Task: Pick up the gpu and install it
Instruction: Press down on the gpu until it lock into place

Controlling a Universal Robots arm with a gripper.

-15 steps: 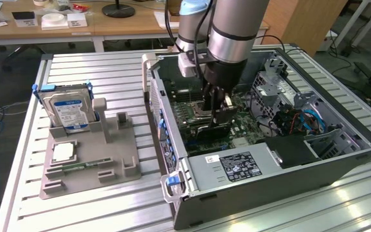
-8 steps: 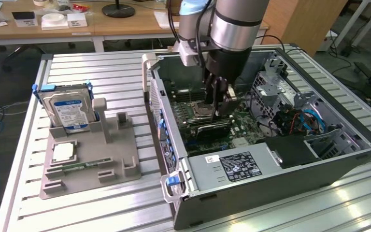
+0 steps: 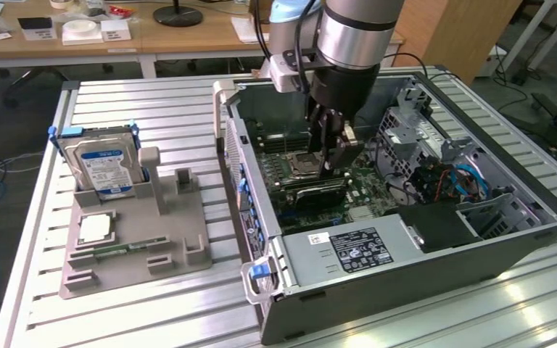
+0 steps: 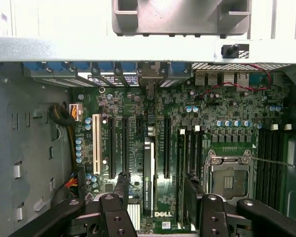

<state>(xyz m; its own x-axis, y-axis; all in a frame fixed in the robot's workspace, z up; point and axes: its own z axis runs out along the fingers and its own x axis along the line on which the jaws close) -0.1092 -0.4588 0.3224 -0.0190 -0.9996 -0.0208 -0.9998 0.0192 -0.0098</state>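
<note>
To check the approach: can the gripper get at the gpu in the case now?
Probably yes: the gripper hangs over the gpu, which stands on edge between its open jaws, with nothing seen in between.

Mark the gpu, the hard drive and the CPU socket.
gpu (image 4: pixel 148 177), wrist view, on the card's labelled edge facing the camera.
hard drive (image 3: pixel 104 163), exterior view, on its blue label.
CPU socket (image 4: pixel 230 180), wrist view, on the middle of the socket.
</note>
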